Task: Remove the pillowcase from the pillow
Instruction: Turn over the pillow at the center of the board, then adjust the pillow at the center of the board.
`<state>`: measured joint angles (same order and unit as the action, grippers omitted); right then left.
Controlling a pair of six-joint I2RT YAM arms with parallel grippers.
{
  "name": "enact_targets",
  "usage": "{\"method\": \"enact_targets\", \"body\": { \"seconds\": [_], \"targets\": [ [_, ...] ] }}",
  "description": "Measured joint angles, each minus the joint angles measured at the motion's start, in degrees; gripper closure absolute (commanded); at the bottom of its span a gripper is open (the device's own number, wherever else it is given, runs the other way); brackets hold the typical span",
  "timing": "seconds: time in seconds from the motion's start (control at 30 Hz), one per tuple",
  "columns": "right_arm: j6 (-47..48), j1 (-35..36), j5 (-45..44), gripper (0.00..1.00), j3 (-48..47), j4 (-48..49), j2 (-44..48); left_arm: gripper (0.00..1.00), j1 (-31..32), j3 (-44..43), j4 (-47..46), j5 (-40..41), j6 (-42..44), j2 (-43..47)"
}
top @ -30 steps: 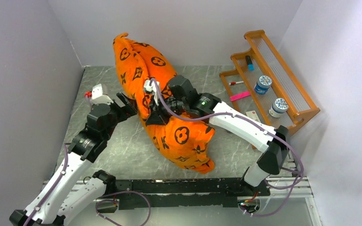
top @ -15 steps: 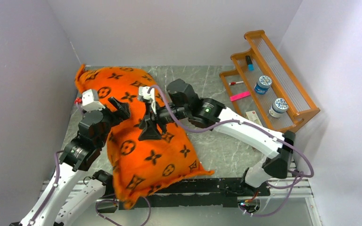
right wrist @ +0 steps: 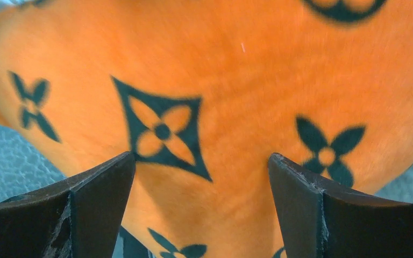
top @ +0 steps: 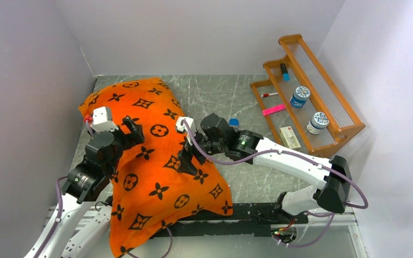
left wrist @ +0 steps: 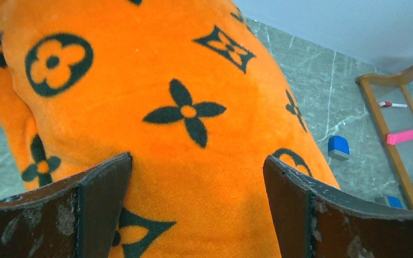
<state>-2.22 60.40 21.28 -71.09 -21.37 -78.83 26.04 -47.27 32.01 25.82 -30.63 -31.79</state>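
Nearest us, the pillowcase (top: 156,183) is spilling over the front edge of the desk (top: 247,180), the pillow hiding completely inside. Left gripper (left wrist: 196,158) and right gripper (right wrist: 201,156) are both hovering wide open above it, gripping nothing. The danger: pinching fabric and stuffing together and dragging the whole bundle off the front

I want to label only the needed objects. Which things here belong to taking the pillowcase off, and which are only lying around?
For the job: pillowcase; pillow, hidden inside it.
Just lying about: wooden rack; blue-lidded jars; pink strip; small box; blue cap on the table.
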Motion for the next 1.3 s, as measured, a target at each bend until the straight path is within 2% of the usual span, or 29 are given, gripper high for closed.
{"method": "enact_targets", "body": {
  "seconds": [0.13, 0.33, 0.5, 0.57, 0.67, 0.73, 0.77, 0.8, 0.87, 0.97, 1.1, 1.3],
  "targets": [
    [-1.0, 0.0, -2.2, 0.0, 5.4, 0.5, 0.2, 0.03, 0.0, -4.9, 2.0, 0.6, 4.4, -2.3],
    [-2.3, 0.0, -3.6, 0.0, 8.6, 2.8, 3.1, 0.03, 0.0, -16.0, 3.5, 1.2, 10.2, -8.7],
    [-3.9, 0.0, -3.6, 0.01, 10.9, 5.3, 3.1, 0.03, 0.0, -17.6, 3.2, 1.6, 13.6, -13.5],
    [-4.4, 0.0, -3.4, 0.05, 11.8, 6.5, 2.8, 0.03, 0.0, -16.7, 2.1, 1.9, 14.9, -14.6],
    [-4.8, 0.0, -3.3, 0.22, 12.8, 8.4, 1.5, 0.03, 0.0, -12.7, -1.0, 2.4, 17.3, -14.9],
    [-4.8, 0.0, -3.1, 0.42, 13.1, 9.7, 0.2, 0.03, 0.0, -9.4, -3.0, 2.6, 18.6, -14.4],
    [-4.8, 0.0, -2.9, 0.56, 13.3, 10.4, -0.5, 0.03, 0.0, -7.9, -4.3, 2.9, 19.2, -14.1],
    [-4.7, 0.0, -2.7, 0.75, 13.4, 11.1, -1.3, 0.03, 0.0, -6.0, -5.8, 3.1, 19.6, -13.6],
    [-4.7, 0.0, -2.5, 1.0, 13.4, 12.5, -3.0, 0.03, 0.0, -2.8, -8.0, 3.6, 20.2, -12.4],
    [-5.7, 0.1, -3.3, 1.0, 13.4, 14.1, -5.6, 0.03, 0.0, 1.4, -10.5, 4.0, 21.2, -9.9],
    [-5.4, 0.7, -7.1, 1.0, 12.8, 13.9, -6.2, 0.03, -0.1, 2.6, -11.9, 4.1, 22.1, -8.0],
    [-3.0, 2.8, -21.7, 1.0, 11.6, 11.7, -5.1, 0.03, -0.2, 2.7, -13.3, 4.1, 22.4, -4.9]
  ]
}}
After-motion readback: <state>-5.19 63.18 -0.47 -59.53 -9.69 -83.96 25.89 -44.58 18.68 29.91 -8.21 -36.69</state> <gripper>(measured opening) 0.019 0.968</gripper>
